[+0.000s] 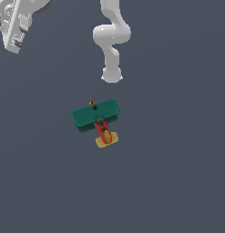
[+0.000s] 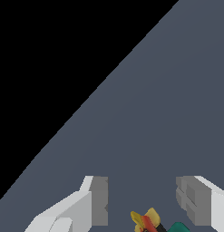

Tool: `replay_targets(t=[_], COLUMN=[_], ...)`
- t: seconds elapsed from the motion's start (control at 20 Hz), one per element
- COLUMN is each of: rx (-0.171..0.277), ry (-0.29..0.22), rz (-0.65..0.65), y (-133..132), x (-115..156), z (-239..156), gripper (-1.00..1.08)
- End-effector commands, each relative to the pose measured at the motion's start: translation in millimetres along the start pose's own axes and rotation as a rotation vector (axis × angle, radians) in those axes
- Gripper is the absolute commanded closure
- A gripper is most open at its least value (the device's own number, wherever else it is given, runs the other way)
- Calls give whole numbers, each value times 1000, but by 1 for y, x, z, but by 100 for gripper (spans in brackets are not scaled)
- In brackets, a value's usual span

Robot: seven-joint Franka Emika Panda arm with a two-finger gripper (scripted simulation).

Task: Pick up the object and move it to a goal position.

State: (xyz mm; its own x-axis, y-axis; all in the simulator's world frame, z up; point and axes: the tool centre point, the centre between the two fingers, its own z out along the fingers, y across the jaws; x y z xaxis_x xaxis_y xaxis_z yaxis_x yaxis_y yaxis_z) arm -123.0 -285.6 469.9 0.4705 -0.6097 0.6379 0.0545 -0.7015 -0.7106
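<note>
The object (image 1: 96, 117) is a small toy biplane with dark green wings, a red-orange body and a yellow tail. It rests on the dark grey floor (image 1: 168, 173) near the middle of the exterior view. My gripper (image 1: 13, 43) shows at that view's upper left, well apart from the plane. In the wrist view the gripper (image 2: 143, 199) is open, with nothing between its grey fingers (image 2: 99, 201). Only the plane's tail, some red body and a bit of green wing (image 2: 148, 220) show at the picture's edge, beyond the fingers.
The arm's white base and lower links (image 1: 111, 43) stand behind the plane in the exterior view. The rest is flat dark grey floor. In the wrist view a black area (image 2: 50, 54) lies beyond the floor's edge.
</note>
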Motion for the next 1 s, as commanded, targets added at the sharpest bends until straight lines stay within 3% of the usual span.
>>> replay_targets(t=[0.0, 0.5, 0.95], rx=[17, 70, 103], ry=[13, 39, 32], rz=[31, 168, 299], y=[14, 69, 113], x=[-5, -40, -90], z=[3, 28, 62], gripper=[-20, -20, -20])
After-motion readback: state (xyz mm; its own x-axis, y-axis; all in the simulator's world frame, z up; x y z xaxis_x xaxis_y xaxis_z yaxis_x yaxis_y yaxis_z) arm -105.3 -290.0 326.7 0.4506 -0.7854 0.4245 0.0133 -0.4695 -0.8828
